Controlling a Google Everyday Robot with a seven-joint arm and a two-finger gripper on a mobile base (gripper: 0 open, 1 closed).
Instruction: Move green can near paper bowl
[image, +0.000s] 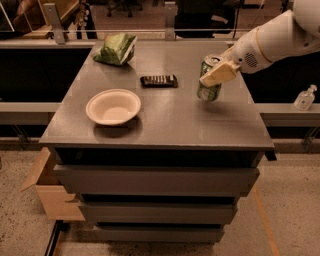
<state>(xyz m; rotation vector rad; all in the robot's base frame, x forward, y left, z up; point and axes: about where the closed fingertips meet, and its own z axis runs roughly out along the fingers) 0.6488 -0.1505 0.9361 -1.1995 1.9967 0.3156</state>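
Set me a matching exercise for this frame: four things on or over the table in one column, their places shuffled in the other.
1 green can
2 paper bowl
3 green chip bag
4 black flat object

A far left corner of the table
B near left part
C in the gripper, over the right side
D far middle

Pairs: 1-C, 2-B, 3-A, 4-D

The green can (208, 88) (silver top, tilted a little) is in the upper right of the frame, gripped by the tool (218, 74). The off-white paper bowl (113, 106) lies upright, well apart, left of centre.
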